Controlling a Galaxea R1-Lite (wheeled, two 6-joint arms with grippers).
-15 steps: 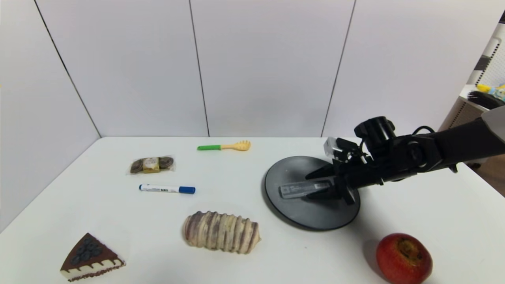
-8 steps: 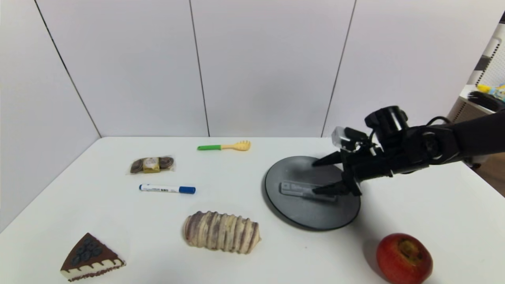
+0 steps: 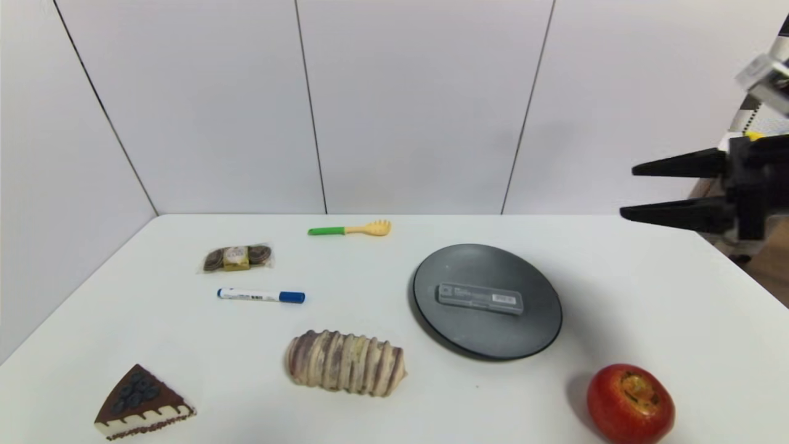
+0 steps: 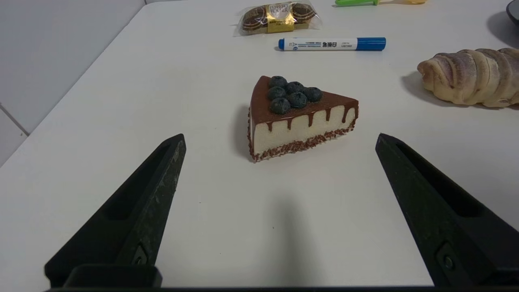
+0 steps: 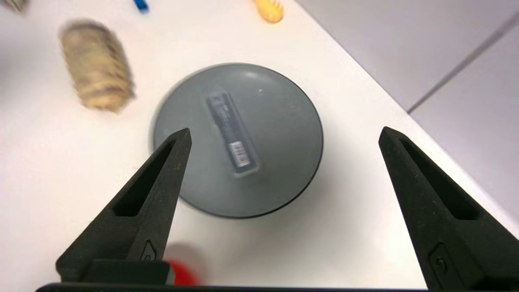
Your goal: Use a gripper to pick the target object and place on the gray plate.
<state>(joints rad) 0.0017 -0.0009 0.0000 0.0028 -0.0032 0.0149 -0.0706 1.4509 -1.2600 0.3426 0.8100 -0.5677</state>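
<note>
The case (image 3: 481,298) lies flat on the plate (image 3: 542,320), near its middle. The right end effector (image 3: 627,192) hangs high, well apart, fingers spread and empty. The left end effector (image 4: 279,140) gapes over the bench (image 3: 647,308).

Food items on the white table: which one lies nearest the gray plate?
The striped, ridged bread roll, just off the gray plate's near-left rim; the red apple, chocolates and cake slice lie farther away.

Case (image 3: 481,298) on plate (image 3: 456,336); apple (image 3: 630,404) front-right
</note>
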